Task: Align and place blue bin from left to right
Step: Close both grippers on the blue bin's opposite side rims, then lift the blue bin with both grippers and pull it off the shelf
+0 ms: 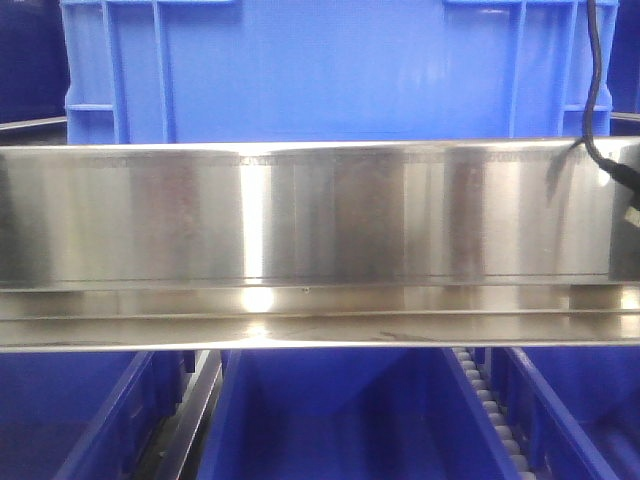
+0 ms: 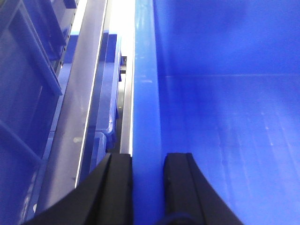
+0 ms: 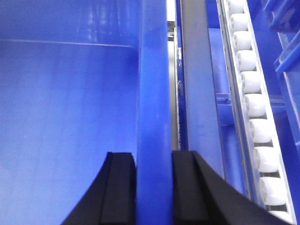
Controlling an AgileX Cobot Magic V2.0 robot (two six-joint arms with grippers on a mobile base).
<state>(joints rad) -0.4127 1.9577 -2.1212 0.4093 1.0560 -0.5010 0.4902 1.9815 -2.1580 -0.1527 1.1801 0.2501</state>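
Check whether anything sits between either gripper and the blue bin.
Nothing visible does. The left gripper straddles the blue bin at its left wall, and the right gripper at its right wall, both closed directly on the plastic.

- A broad brushed-steel beam (image 1: 320,220) runs across the whole middle of the frame, with a narrow ledge along its lower edge.
- Above and behind it stands a bright blue crate (image 1: 320,70) with vertical ribs near both corners.
- A black cable (image 1: 598,90) hangs down at the upper right and reaches the beam's top edge.
- Below the beam, the open blue bin (image 1: 330,420) sits in the centre.
- A metal rail (image 1: 195,410) separates it from a darker left bin (image 1: 60,410).
- A track of white rollers (image 1: 490,410) lies between it and a right bin (image 1: 580,400).
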